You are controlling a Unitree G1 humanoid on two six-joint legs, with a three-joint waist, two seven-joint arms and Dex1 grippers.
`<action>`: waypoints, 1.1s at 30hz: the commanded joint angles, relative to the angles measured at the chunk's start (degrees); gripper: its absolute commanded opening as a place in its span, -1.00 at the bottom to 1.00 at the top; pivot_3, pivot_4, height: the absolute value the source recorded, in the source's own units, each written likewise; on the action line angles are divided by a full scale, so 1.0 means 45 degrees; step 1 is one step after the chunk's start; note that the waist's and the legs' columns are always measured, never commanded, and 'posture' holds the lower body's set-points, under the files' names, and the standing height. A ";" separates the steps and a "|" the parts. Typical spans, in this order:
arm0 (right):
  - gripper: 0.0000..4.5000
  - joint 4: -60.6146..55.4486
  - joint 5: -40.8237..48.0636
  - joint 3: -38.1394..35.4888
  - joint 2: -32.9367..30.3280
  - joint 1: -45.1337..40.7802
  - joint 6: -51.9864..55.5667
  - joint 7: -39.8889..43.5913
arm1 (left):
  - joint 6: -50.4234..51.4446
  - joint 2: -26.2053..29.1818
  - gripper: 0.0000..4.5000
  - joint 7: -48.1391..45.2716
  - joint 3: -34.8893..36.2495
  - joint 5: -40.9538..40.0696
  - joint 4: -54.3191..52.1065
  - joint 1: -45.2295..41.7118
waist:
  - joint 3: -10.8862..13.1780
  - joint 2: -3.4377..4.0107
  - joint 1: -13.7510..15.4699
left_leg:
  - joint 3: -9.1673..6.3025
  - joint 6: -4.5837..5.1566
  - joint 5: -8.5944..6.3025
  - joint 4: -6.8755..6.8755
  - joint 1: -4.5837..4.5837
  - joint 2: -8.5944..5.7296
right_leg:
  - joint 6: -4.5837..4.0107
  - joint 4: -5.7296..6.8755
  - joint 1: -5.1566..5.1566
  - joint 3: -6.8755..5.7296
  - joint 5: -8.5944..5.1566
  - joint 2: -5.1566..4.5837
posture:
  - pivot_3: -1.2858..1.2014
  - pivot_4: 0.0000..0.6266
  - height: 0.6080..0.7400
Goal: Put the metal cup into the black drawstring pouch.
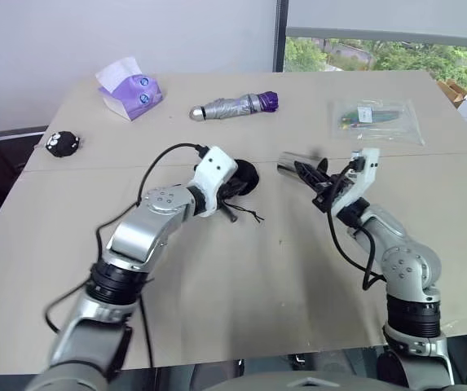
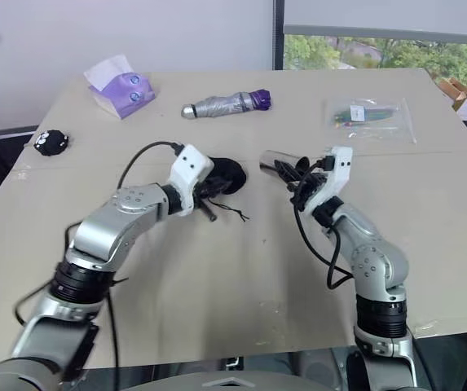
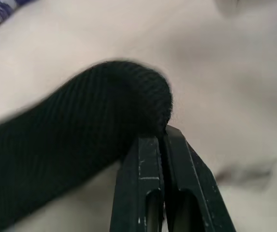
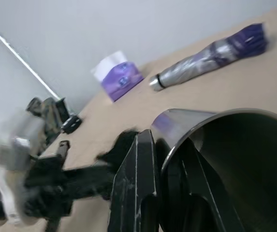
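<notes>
Left eye view: left gripper (image 1: 235, 189) pinches black drawstring pouch (image 1: 244, 177) above table (image 1: 241, 269) centre. Right gripper (image 1: 308, 176) clamps metal cup (image 1: 288, 167) rim, cup just right of pouch.

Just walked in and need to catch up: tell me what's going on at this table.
The robot is bagging a cup. Its left gripper is shut on the black drawstring pouch, held over the table. Its right gripper pinches the metal cup by its rim. Cup and pouch are still apart, nothing inserted yet.
</notes>
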 commanded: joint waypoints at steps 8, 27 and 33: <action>-0.99 -0.0479 0.1227 -0.1222 -0.0693 -0.0108 -0.0216 -0.0093 | -0.3713 0.1258 -1.00 0.0252 -0.0023 0.3323 0.1003 -0.0285 | 0.0009 0.0012 -0.0108 | 0.0057 0.0003 0.0000 0.0042 -0.0091 -0.0038 | 0.0015 -0.0030 -0.0074 0.0041 0.0010 -0.0036 | 0.03 -0.52 1.00; -0.99 -0.1821 0.2098 0.0563 -0.0873 0.0604 0.0192 0.0382 | -0.2682 -0.3143 -1.00 0.0796 0.3080 0.0355 0.0516 -0.1346 | 0.0009 -0.0014 0.0045 | 0.0006 -0.0025 0.0018 0.0066 -0.0179 -0.0008 | 0.0015 0.0038 -0.0166 -0.0001 0.0011 -0.0007 | 0.03 -0.52 1.00; -0.99 -0.2270 0.2166 0.1141 -0.0607 0.0574 0.0169 0.0289 | -0.0943 -0.4349 -1.00 0.1494 0.4059 -0.0847 0.0482 -0.1823 | 0.0010 -0.0015 0.0048 | -0.0004 -0.0025 0.0018 0.0072 -0.0186 -0.0009 | 0.0020 0.0037 -0.0163 -0.0009 0.0014 -0.0006 | 0.03 -0.52 1.00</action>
